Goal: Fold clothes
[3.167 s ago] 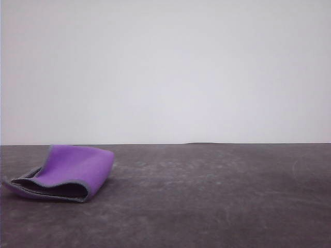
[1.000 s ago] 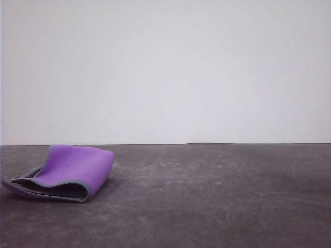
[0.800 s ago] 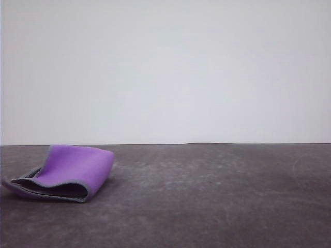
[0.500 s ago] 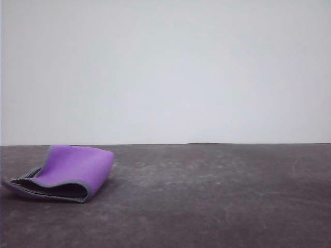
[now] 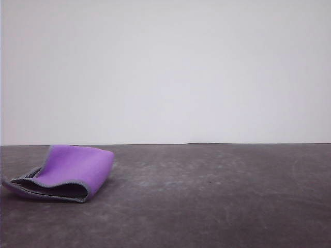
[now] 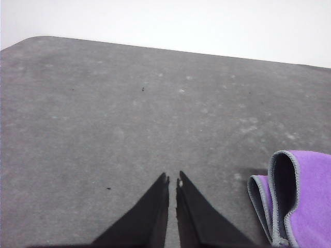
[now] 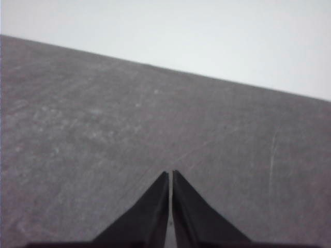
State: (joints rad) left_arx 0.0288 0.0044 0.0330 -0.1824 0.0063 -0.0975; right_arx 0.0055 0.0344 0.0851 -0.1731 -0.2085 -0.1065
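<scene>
The cloth (image 5: 67, 173) is seen folded over, purple face up, on the dark grey worktop (image 5: 217, 196) at the left. The left end effector (image 6: 172, 181) is held closed and empty beside it. The right end effector (image 7: 170, 173) is likewise closed, holding nothing.

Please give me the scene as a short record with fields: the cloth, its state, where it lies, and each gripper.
cloth: small square cloth, purple on one face, dark grey on the other, light grey stitched edging
state: loosely folded over, purple face on top, layers gaping at the near edge
place: far left on the dark grey table
left gripper: shut, empty, above bare table beside the cloth, apart from it
right gripper: shut, empty, over bare table
</scene>
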